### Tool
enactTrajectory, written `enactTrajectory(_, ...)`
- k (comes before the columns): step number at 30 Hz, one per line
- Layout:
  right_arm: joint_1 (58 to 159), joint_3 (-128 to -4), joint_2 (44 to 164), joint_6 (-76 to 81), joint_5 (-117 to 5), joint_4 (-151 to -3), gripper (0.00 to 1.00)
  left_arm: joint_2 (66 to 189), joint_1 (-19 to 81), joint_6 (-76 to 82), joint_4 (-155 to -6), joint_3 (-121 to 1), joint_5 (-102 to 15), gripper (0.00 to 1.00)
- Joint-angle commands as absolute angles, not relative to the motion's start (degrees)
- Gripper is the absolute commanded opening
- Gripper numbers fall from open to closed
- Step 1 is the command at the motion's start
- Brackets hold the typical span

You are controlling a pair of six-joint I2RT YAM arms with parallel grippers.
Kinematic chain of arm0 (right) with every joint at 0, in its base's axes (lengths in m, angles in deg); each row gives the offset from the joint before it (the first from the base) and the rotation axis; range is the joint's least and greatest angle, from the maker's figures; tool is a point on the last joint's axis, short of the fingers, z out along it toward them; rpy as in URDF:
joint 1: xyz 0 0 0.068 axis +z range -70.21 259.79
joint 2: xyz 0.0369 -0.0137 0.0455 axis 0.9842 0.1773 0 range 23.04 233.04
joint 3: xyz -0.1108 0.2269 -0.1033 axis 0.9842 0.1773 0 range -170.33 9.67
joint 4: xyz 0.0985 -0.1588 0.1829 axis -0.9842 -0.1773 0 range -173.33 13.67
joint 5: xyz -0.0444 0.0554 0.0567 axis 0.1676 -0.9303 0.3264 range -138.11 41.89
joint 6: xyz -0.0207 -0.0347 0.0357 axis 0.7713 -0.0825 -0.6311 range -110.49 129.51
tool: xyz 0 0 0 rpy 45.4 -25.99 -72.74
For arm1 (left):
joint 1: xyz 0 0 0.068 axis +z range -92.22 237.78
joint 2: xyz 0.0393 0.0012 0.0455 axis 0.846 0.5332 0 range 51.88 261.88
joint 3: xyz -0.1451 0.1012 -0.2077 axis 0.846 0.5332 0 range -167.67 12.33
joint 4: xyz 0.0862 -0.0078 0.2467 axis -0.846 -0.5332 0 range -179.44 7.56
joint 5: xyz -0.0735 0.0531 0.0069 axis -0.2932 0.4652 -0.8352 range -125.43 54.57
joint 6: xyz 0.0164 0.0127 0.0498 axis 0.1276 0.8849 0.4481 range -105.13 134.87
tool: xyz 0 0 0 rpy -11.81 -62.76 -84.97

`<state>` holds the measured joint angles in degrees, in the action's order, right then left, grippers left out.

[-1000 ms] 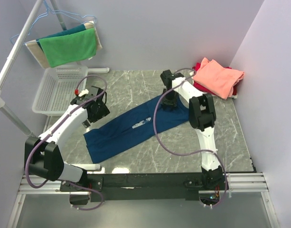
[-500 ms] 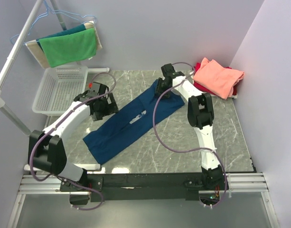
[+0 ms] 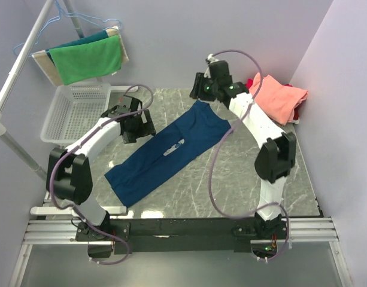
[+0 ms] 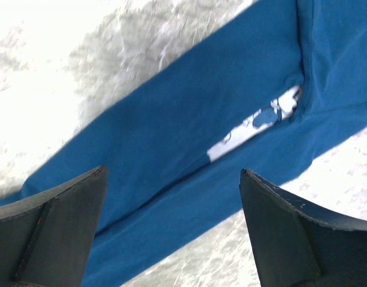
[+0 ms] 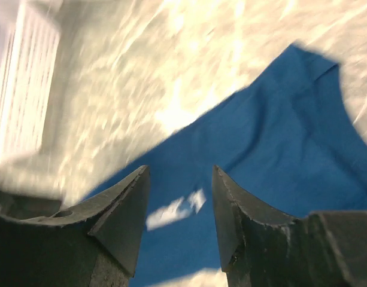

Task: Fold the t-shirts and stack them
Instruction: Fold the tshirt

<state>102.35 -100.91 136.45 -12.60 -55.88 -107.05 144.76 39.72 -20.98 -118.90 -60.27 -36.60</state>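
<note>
Two open, empty claws: I see left gripper [image 4: 172, 172] and right gripper [image 5: 180, 169] over the navy t-shirt [image 3: 171, 149].

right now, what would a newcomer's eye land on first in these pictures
The dark navy t-shirt, gathered into a long strip, lies diagonally across the marble table. The left gripper and right gripper hover over it, jaws open and empty. A folded salmon-pink tee sits at the far right corner.
</note>
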Motion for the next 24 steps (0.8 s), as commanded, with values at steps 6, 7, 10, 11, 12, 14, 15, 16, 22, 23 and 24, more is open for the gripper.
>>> enactTrajectory(6, 124.95, -82.8, 127.55, -10.52, -44.86, -108.24, 0.53, 157.95, 39.94, -19.67, -117.68, -74.32, -35.61, 0.95)
enactTrajectory(7, 127.57, -81.4, 127.37, -11.22, -44.86, -107.71, 0.52, 159.0, 39.94, -19.49, -118.11, -75.55, -35.61, 0.95)
enactTrajectory(10, 131.71, -80.77, 127.72, -11.23, -45.04, -106.65, 0.52, 162.52, 39.94, -18.96, -119.52, -79.51, -35.61, 0.95)
enactTrajectory(11, 132.6, -81.29, 128.76, -10.97, -45.21, -107.0, 0.51, 163.92, 39.94, -18.7, -119.61, -80.82, -34.21, 0.95)
enactTrajectory(12, 133.57, -81.82, 129.38, -10.36, -45.04, -107.35, 0.51, 164.55, 39.94, -18.7, -119.79, -81.36, -34.29, 0.95)
enactTrajectory(14, 135.94, -83.57, 131.83, -10.09, -45.12, -108.23, 0.51, 166.3, 39.94, -18.53, -120.05, -83.11, -34.64, 0.95)
enactTrajectory(15, 136.47, -84.27, 132.81, -9.74, -45.82, -108.67, 0.51, 166.92, 39.94, -18.35, -120.49, -83.73, -34.99, 0.95)
enactTrajectory(16, 137.0, -85.76, 133.86, -9.74, -46.09, -109.11, 0.51, 167.36, 39.94, -18.09, -120.67, -84.26, -34.99, 0.95)
enactTrajectory(22, 140.25, -91.47, 143.09, -8.16, -52.14, -112.98, 0.5, 168.86, 40.03, -17.03, -121.28, -86.28, -35.87, 0.95)
enactTrajectory(23, 140.52, -92.1, 145.45, -7.89, -52.67, -114.11, 0.5, 168.86, 40.03, -16.86, -121.28, -86.55, -35.87, 0.95)
enactTrajectory(24, 140.78, -92.45, 146.43, -7.8, -53.2, -114.21, 0.5, 168.95, 40.03, -16.85, -121.46, -86.72, -35.87, 0.95)
